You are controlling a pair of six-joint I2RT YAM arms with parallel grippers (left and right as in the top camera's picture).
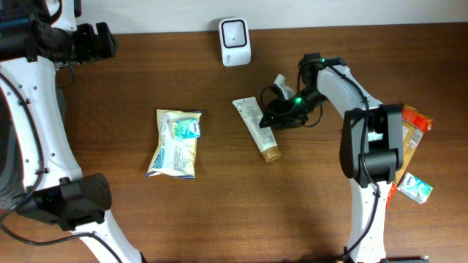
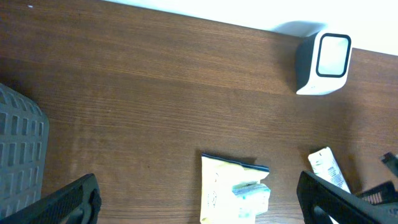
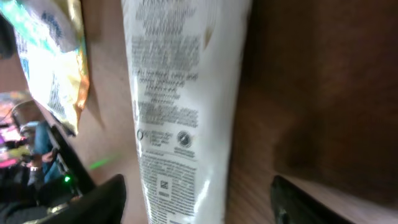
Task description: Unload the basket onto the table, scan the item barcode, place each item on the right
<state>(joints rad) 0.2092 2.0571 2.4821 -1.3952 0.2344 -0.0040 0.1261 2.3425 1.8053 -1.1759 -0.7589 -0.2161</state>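
Tube [image 1: 257,130] lies flat at mid-desk [image 1: 219,212], scanner [image 1: 235,42] at its 12 o'clock. Right tool [image 1: 272,119] straddles it, jaws apart, not yet pinching. Left tool [image 1: 99,42] hangs wide open at 10 o'clock. An off-centre pinch could squirt the slick tube sideways or cover its barcode.

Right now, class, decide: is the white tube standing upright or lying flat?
Lying flat. The white tube stretches lengthwise on the table, its printed side showing overhead.

White arm links [image 1: 29,124] w/ blk joints [image 1: 73,201], blk cables [image 1: 374,208], green LED [image 1: 298,100]
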